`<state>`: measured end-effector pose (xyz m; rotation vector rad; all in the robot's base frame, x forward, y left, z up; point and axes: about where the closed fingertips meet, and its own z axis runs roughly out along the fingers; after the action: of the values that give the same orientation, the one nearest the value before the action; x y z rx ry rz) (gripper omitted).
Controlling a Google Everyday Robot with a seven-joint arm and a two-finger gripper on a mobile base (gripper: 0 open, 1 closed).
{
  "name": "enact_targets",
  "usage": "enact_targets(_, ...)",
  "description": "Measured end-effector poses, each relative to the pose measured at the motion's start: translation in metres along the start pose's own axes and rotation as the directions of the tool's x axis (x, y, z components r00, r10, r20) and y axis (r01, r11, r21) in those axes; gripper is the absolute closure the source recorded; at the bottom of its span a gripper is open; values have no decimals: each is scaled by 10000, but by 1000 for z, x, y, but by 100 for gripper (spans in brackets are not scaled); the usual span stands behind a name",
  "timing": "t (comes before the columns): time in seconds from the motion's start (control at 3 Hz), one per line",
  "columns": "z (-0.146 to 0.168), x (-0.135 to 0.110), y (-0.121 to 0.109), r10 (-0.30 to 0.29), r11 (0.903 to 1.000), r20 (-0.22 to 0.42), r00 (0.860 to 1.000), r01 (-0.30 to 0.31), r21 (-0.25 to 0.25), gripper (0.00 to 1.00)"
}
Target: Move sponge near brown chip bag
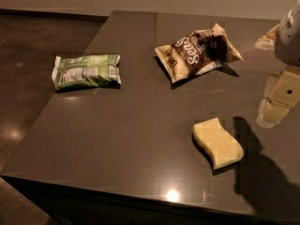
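The pale yellow sponge (218, 142) lies flat on the dark table (140, 125) near the front right. The brown chip bag (198, 51) lies crinkled at the back middle-right, well apart from the sponge. My gripper (277, 100) hangs at the right edge of the view, above the table and to the right of the sponge, not touching it. Nothing is held in it. Its shadow falls on the table just right of the sponge.
A green snack bag with a white label (86, 71) lies at the left of the table. The table's front edge (140, 191) runs close below the sponge, and the floor drops away on the left.
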<state>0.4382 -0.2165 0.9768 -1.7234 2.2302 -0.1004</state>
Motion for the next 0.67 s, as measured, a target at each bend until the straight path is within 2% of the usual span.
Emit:
enact_targets(0.33,0,0,0,0,10000,1,10000,0,2,0)
enact_targets(0.67,0,-3,5,350,9993,-193,9992,-353,-134,0)
